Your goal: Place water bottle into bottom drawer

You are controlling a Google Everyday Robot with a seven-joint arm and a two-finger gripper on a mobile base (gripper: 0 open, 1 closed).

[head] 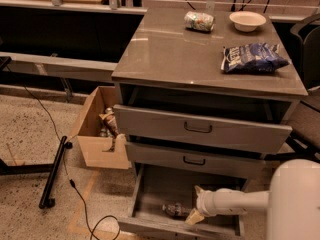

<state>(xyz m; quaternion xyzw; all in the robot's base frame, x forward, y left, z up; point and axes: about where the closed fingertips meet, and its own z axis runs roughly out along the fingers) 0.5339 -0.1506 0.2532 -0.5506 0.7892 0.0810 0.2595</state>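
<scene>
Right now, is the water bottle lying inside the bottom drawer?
Yes, the bottle lies flat in the open bottom drawer, beside the tool.

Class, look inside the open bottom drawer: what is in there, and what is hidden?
A water bottle lies on the floor of the bottom drawer, with the gripper just right of it, jaws open. Its back is covered by the middle drawer.

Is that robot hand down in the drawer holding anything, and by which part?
Nothing, it seems. The gripper is open inside the bottom drawer; the water bottle lies on the drawer floor just beside it.
</scene>
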